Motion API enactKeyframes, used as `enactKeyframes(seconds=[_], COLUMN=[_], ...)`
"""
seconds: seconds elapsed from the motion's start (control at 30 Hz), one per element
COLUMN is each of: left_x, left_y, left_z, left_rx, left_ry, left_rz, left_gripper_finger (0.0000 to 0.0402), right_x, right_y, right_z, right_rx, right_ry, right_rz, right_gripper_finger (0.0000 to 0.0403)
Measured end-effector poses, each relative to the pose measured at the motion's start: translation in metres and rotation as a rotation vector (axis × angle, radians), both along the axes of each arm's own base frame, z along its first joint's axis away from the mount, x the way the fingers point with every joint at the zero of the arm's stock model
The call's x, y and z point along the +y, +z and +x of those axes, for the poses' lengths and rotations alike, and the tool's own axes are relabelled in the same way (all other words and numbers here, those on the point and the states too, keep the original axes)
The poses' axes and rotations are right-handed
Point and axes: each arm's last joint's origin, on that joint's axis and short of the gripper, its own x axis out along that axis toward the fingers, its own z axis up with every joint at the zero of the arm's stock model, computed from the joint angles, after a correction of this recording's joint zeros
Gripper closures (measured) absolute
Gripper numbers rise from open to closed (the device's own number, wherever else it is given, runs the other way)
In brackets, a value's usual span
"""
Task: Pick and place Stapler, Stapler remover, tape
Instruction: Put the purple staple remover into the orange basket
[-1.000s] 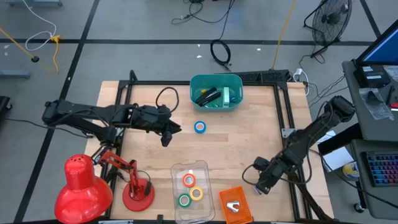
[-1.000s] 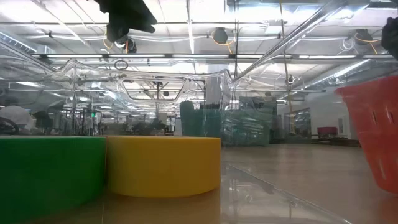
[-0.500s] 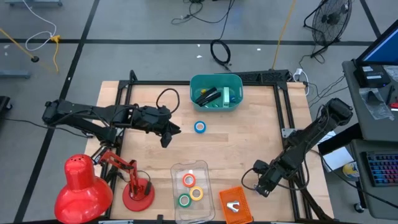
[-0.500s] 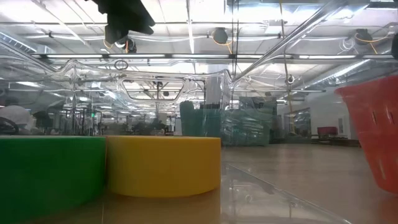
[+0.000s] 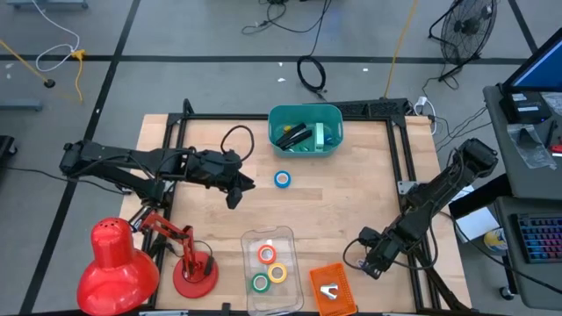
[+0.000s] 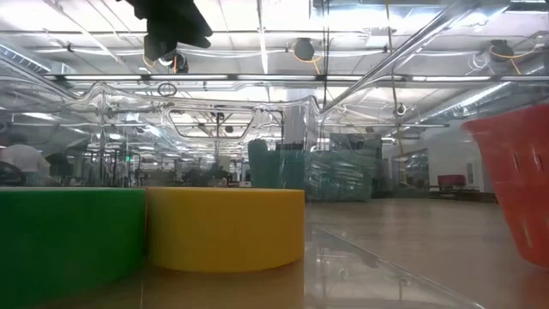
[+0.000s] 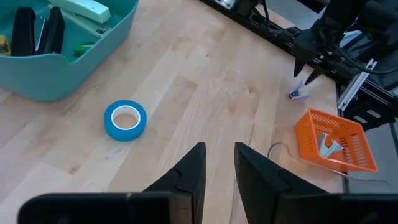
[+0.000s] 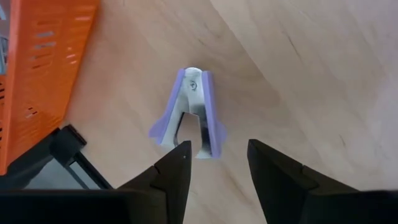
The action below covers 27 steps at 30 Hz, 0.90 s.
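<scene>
From above, the left hand hovers beside the blue tape on the desk; three more rolls sit in a clear tray. The right wrist view shows the right hand released, fingers parted just before the purple stapler remover, near an orange basket. The left wrist view shows narrowly parted fingers, nothing held.

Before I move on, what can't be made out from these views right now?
- Teal bin contents: too small in the high view, cut off by the edge in the left wrist view.
- Purple staple remover: mostly hidden by the right hand in the high view.
- Orange basket contents: pale pieces, too small to name.
- Low view: green tape and yellow tape block the table behind.
</scene>
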Motion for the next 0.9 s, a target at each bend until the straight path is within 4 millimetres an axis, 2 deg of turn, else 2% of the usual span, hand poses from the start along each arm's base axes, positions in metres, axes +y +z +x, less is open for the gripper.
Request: enactKeyframes(seconds=[0.37, 0.73, 0.9], left_x=[0.000, -0.002, -0.003], left_y=[-0.001, -0.001, -0.001], left_z=[-0.001, -0.001, -0.001], left_rx=[0.010, 0.011, 0.011], left_ry=[0.001, -0.004, -0.006], left_rz=[-0.003, -0.005, -0.007], left_gripper_finger=[0.0316, 0.0316, 0.0316], right_x=[0.002, 0.000, 0.000], right_y=[0.001, -0.012, -0.017], right_z=[0.002, 0.001, -0.001], right_rx=[-0.033, -0.065, -0.068], right_ry=[0.017, -0.010, -0.023], right_rz=[0.017, 0.072, 0.086], right_gripper_finger=[0.0284, 0.0310, 0.0340])
